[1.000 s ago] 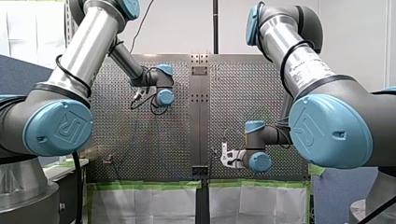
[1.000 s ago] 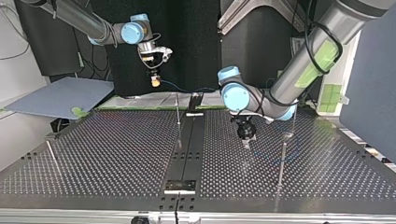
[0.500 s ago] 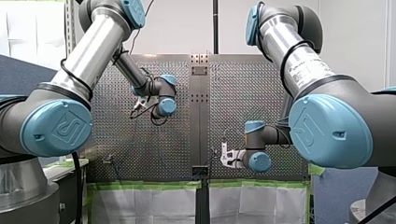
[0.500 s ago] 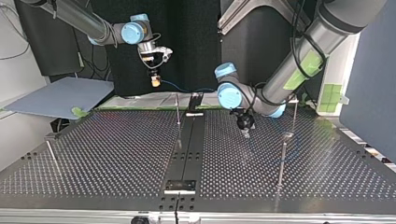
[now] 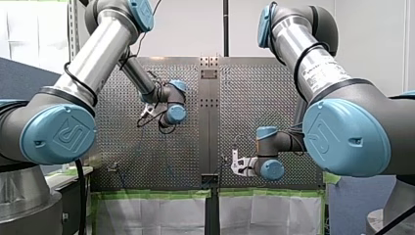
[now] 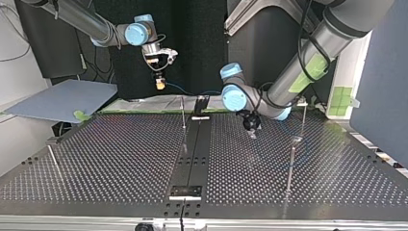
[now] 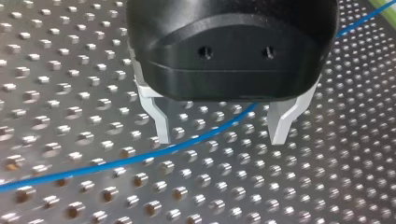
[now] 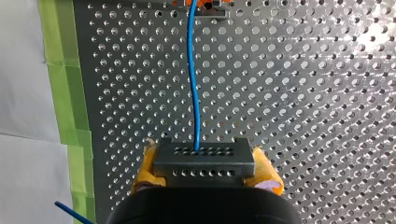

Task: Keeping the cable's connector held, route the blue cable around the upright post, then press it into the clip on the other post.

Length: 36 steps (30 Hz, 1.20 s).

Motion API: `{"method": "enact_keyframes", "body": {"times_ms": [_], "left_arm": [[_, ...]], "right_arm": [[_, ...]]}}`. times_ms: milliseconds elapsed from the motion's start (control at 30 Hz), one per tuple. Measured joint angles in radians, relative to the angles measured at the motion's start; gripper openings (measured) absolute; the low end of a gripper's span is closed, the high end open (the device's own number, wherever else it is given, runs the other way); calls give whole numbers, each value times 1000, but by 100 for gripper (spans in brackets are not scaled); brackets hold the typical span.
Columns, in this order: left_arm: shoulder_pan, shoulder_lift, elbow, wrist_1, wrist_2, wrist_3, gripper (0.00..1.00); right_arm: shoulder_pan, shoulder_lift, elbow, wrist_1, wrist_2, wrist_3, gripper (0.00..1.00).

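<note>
In the right wrist view my right gripper point(image 8: 204, 164) has its yellow pads shut on the black connector block point(image 8: 204, 157). The blue cable point(image 8: 192, 84) runs from the block across the perforated table point(image 8: 303, 93) to an orange clip point(image 8: 205, 3). In the top view my right gripper point(image 6: 159, 84) hangs high at the back left. My left gripper point(image 7: 219, 136) is open just above the table. The blue cable point(image 7: 116, 161) passes under the gap between its pale fingers point(image 7: 158, 120), untouched. The top view shows my left gripper point(image 6: 251, 131) right of the centre rail.
Thin upright posts stand on the table: one point(image 6: 183, 114) by the centre rail, one point(image 6: 290, 161) at the right with a fitting on top, another point(image 6: 304, 118) behind it, one point(image 6: 53, 158) far left. Green tape point(image 8: 70, 116) edges the table.
My left arm has carried its open gripper toward the back of the top view and a little to the left. My right arm has held still with the connector.
</note>
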Motion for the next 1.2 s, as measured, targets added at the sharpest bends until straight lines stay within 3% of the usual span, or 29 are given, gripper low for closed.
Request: {"method": "enact_keyframes", "body": {"times_ms": [733,1200], "left_arm": [[5,-166,0,28,1,-6,100],[5,-221,0,11,-5,-13,100]], "right_arm": [[0,0,-1,1,0,-2,0],[0,0,-1,-3,0,0,0]]}}
